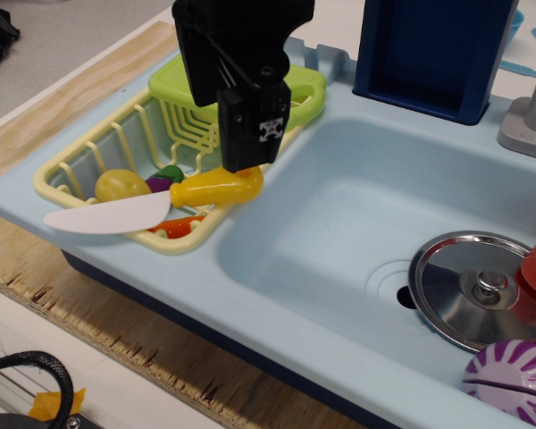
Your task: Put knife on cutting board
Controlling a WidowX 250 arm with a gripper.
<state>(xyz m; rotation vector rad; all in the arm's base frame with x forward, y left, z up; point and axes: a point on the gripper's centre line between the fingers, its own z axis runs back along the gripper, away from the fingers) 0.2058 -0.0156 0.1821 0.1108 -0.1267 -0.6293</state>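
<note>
**A:** What's the gripper [243, 165] doing?

**B:** It's open just above the knife's yellow-orange handle. The fingers are coming down from above and are open over the handle end. The blade is sticking out to the left, roughly level, white, broad and curved.

**A:** Where's the knife sitting?

**B:** It's hanging over the front corner of the rack [71, 170]. The blade tip is reaching past the rack's rim, over the sink unit's [277, 268] edge. Can't tell if the blade is touching the rim or sticking out just above it.

**A:** Board?

**B:** The board [308, 94] is lying at the back of the rack, lime green, mostly hidden behind the arm. One rounded corner is showing to the right of the gripper, another bit to the left. The knife is well apart from it.

**A:** Anything else in the rack?

**B:** A yellow toy food [121, 185] is sitting right behind the blade, with a purple piece [163, 179] beside it. Something orange [180, 223] is lying under the knife.

**A:** Basin?

**B:** A metal lid [469, 288] is lying by the drain, and a purple-and-white ball [511, 380] is sitting at the front right corner. A blue box [429, 49] is standing behind the basin.
</note>
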